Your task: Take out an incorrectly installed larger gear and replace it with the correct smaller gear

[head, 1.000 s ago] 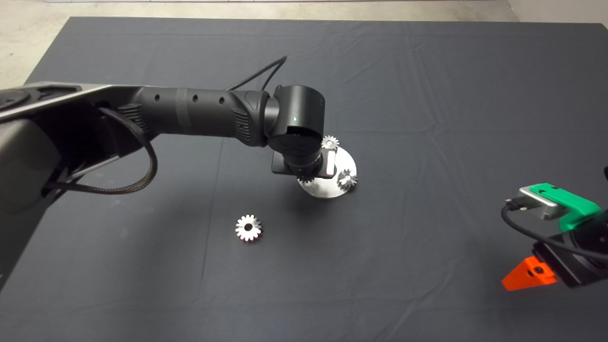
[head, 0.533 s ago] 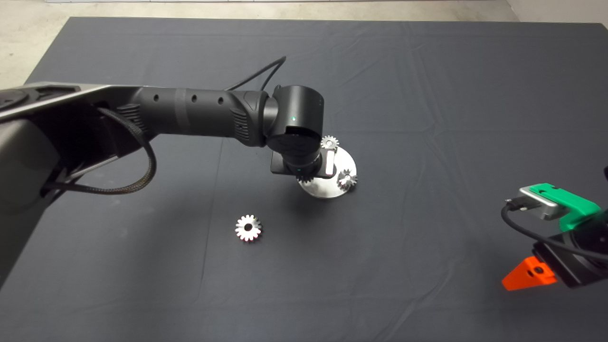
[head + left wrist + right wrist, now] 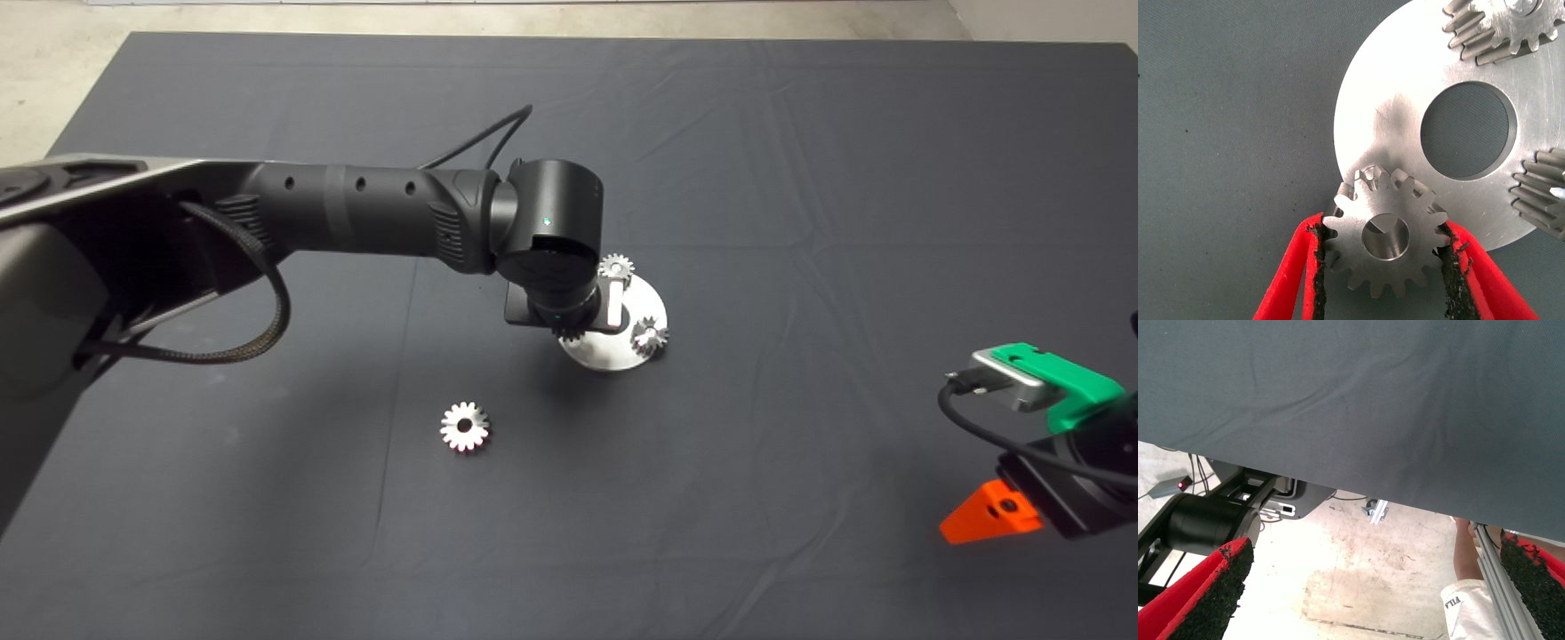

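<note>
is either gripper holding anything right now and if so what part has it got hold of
The left gripper holds the smaller gear by its toothed rim, one pad on each opposite side, over the edge of the round plate. The right gripper is open, empty.

A dark mat [image 3: 800,178] carries a round silver plate [image 3: 613,356] and, apart, the larger gear [image 3: 465,426].

Left gripper [image 3: 1385,267] has its black pads [image 3: 1318,260] pinched on a smaller gear [image 3: 1386,239] right at the edge of the round metal plate [image 3: 1395,100]. Two more small gears [image 3: 1501,27] sit around the plate's big center hole [image 3: 1468,129], dark mat [image 3: 1231,113] underneath.
</note>
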Controlling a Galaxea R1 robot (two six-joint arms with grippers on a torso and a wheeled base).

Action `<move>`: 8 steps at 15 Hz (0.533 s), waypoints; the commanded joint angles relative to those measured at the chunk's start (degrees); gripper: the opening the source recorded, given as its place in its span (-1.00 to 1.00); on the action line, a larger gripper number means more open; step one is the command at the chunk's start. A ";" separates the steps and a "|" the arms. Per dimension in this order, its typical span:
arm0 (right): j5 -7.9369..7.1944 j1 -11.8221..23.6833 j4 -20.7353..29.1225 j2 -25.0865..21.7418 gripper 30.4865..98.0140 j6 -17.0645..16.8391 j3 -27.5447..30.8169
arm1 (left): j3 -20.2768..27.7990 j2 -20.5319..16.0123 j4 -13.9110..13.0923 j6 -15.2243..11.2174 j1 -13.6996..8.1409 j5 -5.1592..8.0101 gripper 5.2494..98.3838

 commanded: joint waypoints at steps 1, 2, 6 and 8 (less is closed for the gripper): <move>-5.89 1.31 2.28 -0.60 0.99 -0.18 0.38 | 0.74 0.12 2.64 0.05 -0.92 3.82 -0.37; -5.89 1.31 2.30 -0.60 0.99 -0.25 0.38 | 0.74 0.03 2.89 0.05 -0.92 3.82 -0.37; -5.89 1.35 2.25 -0.60 0.99 -0.25 0.38 | 0.83 0.20 4.03 0.05 -0.84 3.82 -0.37; -5.89 1.40 2.22 -0.60 0.99 -0.25 0.38 | 0.83 0.20 4.12 0.05 -0.84 3.82 -0.37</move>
